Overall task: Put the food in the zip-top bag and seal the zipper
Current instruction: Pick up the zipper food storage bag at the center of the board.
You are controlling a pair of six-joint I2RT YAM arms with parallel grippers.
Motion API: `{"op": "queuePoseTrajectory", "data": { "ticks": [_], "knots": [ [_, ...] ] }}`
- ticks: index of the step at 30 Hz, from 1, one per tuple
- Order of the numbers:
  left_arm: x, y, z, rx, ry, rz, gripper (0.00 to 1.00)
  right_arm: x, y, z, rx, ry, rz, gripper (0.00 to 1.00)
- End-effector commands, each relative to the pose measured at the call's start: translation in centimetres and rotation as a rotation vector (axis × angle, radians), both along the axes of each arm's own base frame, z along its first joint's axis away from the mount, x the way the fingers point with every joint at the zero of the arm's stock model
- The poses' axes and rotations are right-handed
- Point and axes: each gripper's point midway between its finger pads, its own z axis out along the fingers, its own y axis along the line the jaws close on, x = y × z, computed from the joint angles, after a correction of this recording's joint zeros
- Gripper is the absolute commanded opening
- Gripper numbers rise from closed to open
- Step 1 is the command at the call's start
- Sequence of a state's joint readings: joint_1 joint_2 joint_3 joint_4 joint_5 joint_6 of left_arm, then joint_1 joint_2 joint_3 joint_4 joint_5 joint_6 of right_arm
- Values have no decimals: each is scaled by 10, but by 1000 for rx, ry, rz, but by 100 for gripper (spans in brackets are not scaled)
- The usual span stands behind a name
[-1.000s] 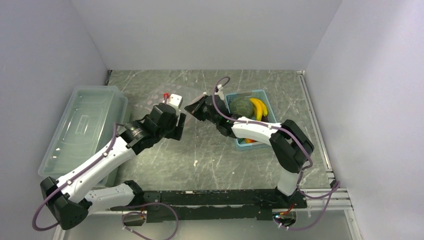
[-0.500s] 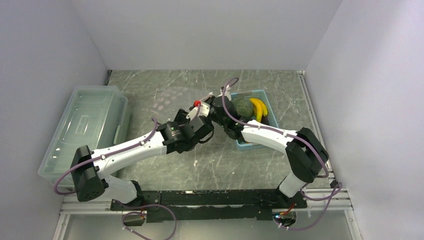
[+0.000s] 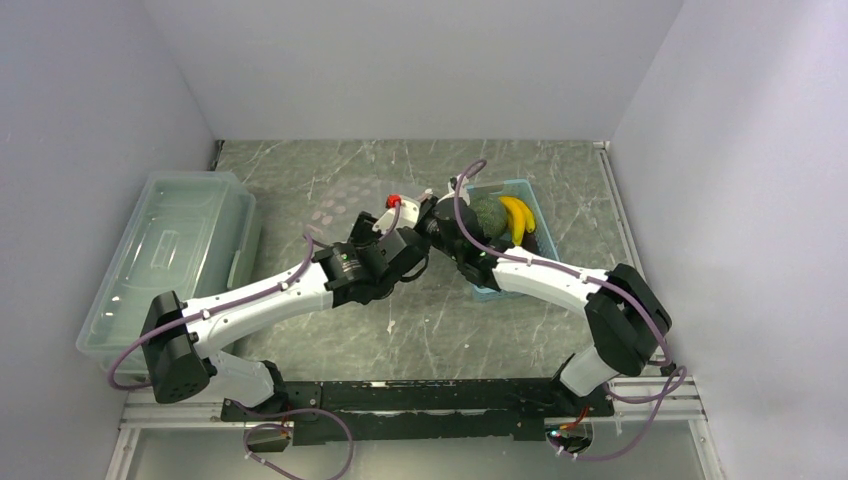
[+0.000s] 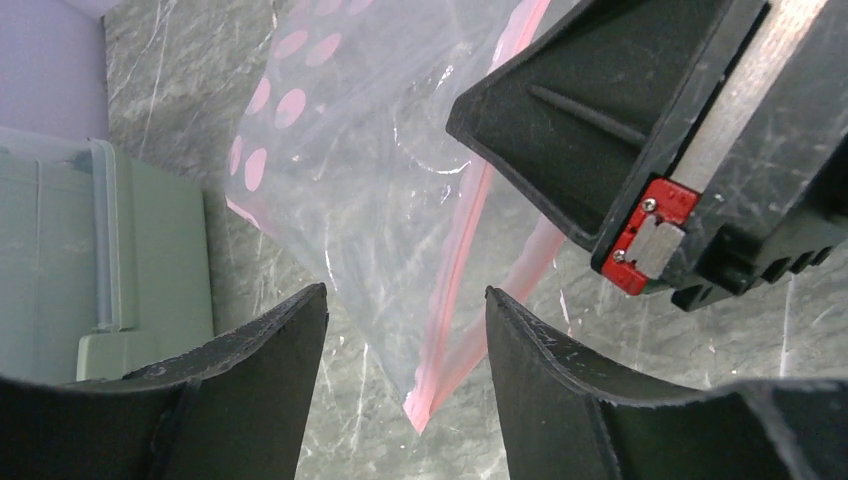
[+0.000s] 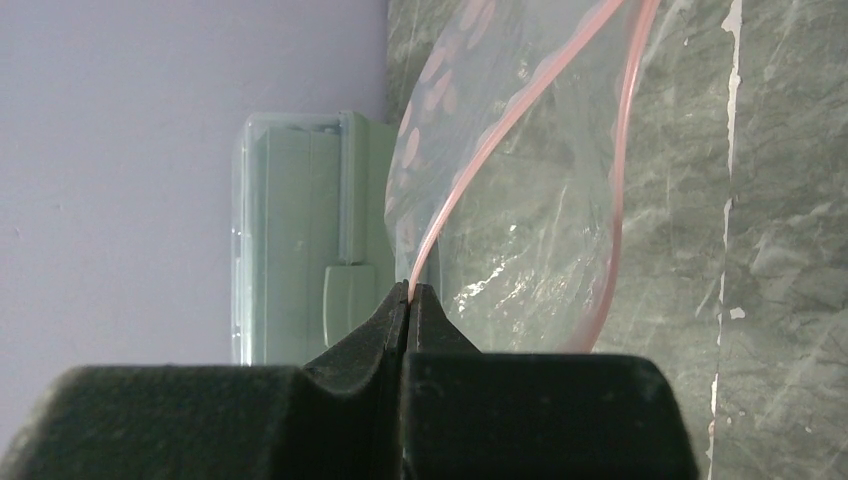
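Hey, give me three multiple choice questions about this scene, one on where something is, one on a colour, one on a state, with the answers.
1. Where is the banana? A in the light-blue basket; B on the tabletop; C in the lidded bin.
2. What colour is the strip along the mouth of the clear bag? A blue; B pink; C yellow.
3. How is the right end effector? A wide open; B shut on the strip; C shut on the banana.
Answers: 1 A, the top view shows it lying in the basket beside a dark green fruit; 2 B, both wrist views show pink; 3 B, its wrist view shows the fingertips pinched together on the strip.
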State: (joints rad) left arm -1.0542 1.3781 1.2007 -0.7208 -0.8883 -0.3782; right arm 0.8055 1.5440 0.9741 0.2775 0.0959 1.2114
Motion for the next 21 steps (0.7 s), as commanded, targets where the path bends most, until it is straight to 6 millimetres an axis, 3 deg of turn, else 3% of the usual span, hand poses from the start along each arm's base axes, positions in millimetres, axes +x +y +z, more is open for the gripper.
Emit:
{"op": "queuePoseTrajectory", "data": {
  "ticks": [1, 4, 5, 6, 9, 10, 11, 12, 21],
  "knots": [
    [9, -3, 10, -30, -56, 13, 64, 2, -3, 26, 46, -66, -10, 0],
    [14, -1, 10, -34, -63, 12, 60, 1, -5, 27, 49, -68, -11, 0],
    [15, -1, 9, -39, -61, 13, 59, 0, -5, 28, 52, -71, -11, 22],
    [17, 0, 7, -41, -57, 13, 58, 0, -6, 29, 54, -73, -11, 0],
    [20, 1, 1, -47, -49, 19, 56, -19, 5, 32, 79, -58, 104, 0],
    [22, 1, 0, -54, -48, 20, 55, -12, -8, 15, -343, -459, 248, 0],
    [23, 1, -2, -62, -46, 20, 55, -19, 2, 28, -33, -168, 147, 0],
    [24, 2, -4, -67, -43, 19, 55, -20, 3, 30, 6, -131, 134, 0],
    [28, 2, -9, -79, -39, 24, 48, -21, 2, 30, 15, -124, 133, 0]
  ]
}}
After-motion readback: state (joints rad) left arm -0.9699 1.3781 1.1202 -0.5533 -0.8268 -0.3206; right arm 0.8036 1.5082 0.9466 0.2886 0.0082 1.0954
